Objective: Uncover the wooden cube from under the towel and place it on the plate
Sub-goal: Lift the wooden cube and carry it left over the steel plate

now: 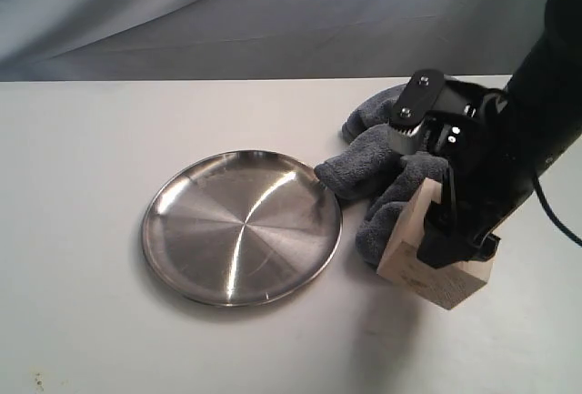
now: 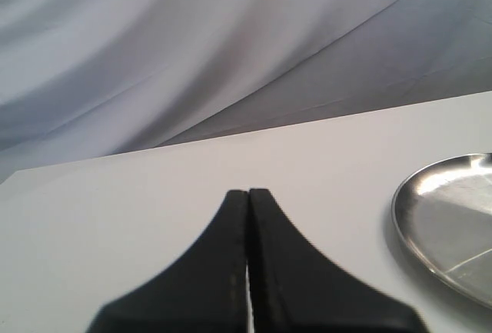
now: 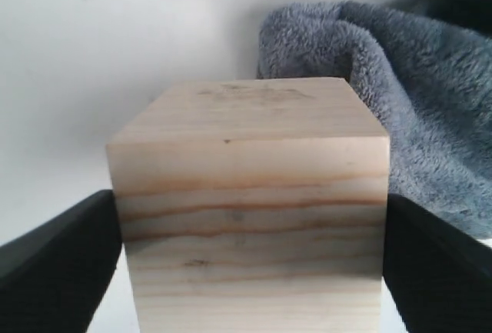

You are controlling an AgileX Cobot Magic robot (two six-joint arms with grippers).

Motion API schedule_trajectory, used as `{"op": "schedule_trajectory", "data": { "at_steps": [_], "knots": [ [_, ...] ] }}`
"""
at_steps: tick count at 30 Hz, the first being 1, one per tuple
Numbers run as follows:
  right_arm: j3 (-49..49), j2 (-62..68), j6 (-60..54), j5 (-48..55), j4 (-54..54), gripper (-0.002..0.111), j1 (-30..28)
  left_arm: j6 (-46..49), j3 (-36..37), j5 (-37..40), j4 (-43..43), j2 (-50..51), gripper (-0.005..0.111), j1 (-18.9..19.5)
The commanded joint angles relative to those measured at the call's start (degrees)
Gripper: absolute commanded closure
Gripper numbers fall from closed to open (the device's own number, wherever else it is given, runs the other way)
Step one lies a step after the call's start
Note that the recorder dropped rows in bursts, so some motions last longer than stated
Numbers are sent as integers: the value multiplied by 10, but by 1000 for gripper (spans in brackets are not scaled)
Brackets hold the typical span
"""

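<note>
The counter (image 1: 82, 139) is a white, flat surface. A grey-blue backdrop (image 1: 273, 12) hangs in folds behind its far edge.

Plate (image 1: 209, 230): one. It lies flat near the middle of the counter, closer to the far edge than to the near edge.

Towel (image 1: 364, 171): one. It lies bunched to the right of the plate, toward the far right corner. One fold reaches the plate's rim; contact cannot be confirmed. The right arm hides the towel's right part.

Cube (image 1: 406, 247): one. It is fully uncovered and is held near the right edge, in front of the towel and well off the plate. Its far side is touching or just beside the towel. A strip of counter separates it from the plate's rim. It appears tilted; its base is off the counter.

Grippers: two.
- The right gripper (image 1: 450, 244) comes in from the right edge and is opened to the cube's width. Its fingers (image 3: 54, 256) press on two opposite faces of the cube. The arm hides part of the cube in the exterior view.
- The left gripper (image 2: 248, 198) has its jaws pressed together with nothing between them. It hangs over the counter with the plate near it. It does not appear in the exterior view.
</note>
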Motion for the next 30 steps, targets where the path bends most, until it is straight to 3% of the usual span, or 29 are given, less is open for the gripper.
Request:
{"op": "schedule_trajectory", "data": {
  "at_steps": [1,15,20,28,30],
  "knots": [
    [-12,-22,-18,5,20,108,0,-2,0,-6,-3,-1,107,1],
    [-12,-22,-89,-48,94,108,0,-2,0,-6,-3,-1,107,1],
    [-12,-19,-188,-109,227,108,0,-2,0,-6,-3,-1,107,1],
    [-12,55,-266,-210,283,108,0,-2,0,-6,-3,-1,107,1],
    [-12,77,-337,-227,365,108,1,-2,0,-6,-3,-1,107,1]
  ]
}}
